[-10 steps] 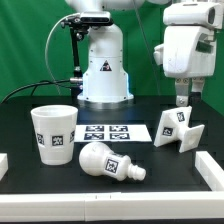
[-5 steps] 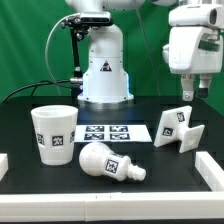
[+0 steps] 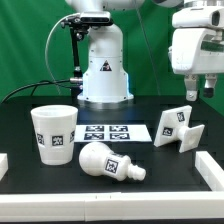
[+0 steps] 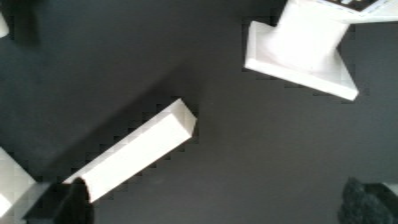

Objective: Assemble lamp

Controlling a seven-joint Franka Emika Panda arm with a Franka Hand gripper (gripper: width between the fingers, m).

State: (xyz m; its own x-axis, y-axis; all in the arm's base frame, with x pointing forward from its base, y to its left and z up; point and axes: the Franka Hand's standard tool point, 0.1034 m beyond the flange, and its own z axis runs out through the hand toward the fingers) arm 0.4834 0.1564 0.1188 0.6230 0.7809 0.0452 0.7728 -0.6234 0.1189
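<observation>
Exterior view: gripper (image 3: pixel 198 92), jaws spread and empty, hangs above base (image 3: pixel 180 128) near the desk edge at the exterior view's right.

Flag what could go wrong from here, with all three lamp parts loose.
1. The bulb lies on its side. Its head is round, so it may roll if a finger nudges it during a grasp.
2. The shade stands close beside the bulb, so a reach for the bulb could knock it.
3. The gripper hangs open and empty above the base. An off-centre descent could tip or shove the base.
</observation>
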